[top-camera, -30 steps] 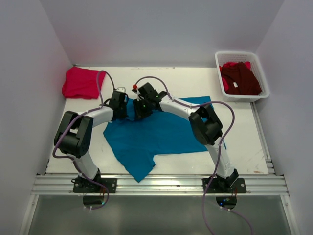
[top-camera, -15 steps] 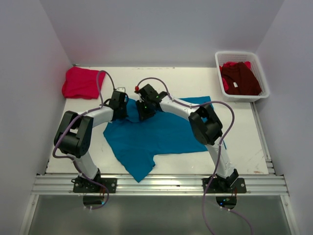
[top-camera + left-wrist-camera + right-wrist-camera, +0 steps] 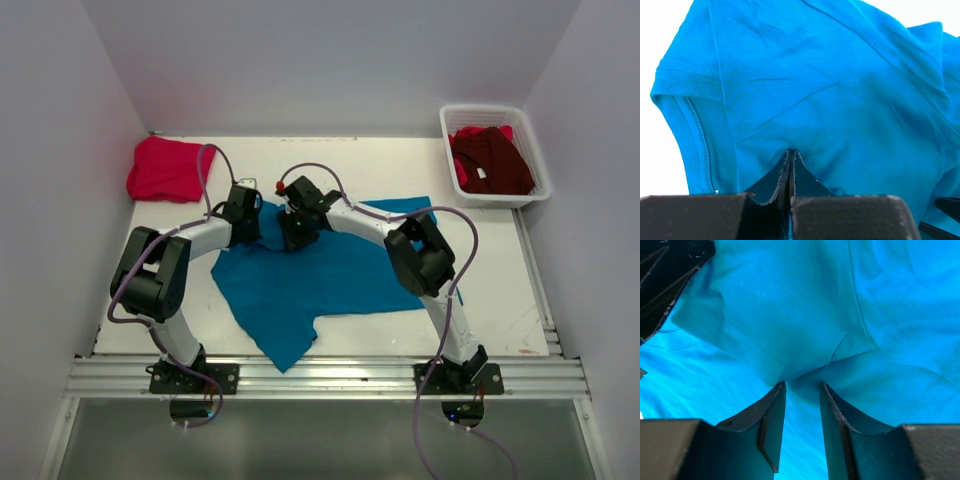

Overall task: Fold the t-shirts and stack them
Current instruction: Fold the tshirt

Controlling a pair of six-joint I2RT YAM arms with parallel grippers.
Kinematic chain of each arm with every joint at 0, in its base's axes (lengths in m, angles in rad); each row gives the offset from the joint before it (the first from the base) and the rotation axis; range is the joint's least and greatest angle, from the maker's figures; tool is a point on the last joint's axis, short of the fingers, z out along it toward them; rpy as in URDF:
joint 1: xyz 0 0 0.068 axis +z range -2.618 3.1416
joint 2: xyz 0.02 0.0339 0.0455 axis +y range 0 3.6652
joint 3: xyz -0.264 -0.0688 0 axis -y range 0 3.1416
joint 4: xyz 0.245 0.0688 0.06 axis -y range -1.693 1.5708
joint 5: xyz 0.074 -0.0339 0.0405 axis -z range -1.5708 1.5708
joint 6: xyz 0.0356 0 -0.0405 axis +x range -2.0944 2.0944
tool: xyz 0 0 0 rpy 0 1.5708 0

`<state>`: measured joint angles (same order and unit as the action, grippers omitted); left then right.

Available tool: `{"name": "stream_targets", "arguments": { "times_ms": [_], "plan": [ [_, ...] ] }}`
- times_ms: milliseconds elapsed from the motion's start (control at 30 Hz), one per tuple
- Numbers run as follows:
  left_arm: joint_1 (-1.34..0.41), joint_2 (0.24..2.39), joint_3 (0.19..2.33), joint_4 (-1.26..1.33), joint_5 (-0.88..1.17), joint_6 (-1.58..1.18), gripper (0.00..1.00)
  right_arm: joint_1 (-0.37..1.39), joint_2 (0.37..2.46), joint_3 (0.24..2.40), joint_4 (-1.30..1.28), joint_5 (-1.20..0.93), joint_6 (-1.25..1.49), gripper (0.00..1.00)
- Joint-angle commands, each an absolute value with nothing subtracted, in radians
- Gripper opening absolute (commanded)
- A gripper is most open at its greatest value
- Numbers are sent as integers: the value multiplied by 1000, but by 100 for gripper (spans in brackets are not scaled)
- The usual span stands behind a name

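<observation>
Worryingly, the left pincer is clamped on the teal-blue t-shirt, yet the right pincer gapes around a fold. Lifting now could bunch it unevenly.

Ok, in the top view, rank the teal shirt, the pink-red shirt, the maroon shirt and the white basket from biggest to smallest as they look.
1. teal-blue t-shirt, spread out
2. white mesh basket
3. pinkish-red t-shirt and maroon t-shirt: too alike to rank
</observation>
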<state>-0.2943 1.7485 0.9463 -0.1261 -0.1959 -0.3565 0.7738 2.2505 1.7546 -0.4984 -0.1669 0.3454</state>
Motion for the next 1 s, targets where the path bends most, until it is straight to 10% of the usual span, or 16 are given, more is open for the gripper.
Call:
{"name": "stream_targets", "arguments": {
  "times_ms": [0, 967],
  "plan": [
    [-285, 1759, 925, -140, -207, -360, 0, 781, 2218, 1810, -506, -169, 322, 38],
    [-285, 1764, 927, -140, -207, -362, 0, 793, 2306, 1924, -531, -186, 305, 38]
  ]
}}
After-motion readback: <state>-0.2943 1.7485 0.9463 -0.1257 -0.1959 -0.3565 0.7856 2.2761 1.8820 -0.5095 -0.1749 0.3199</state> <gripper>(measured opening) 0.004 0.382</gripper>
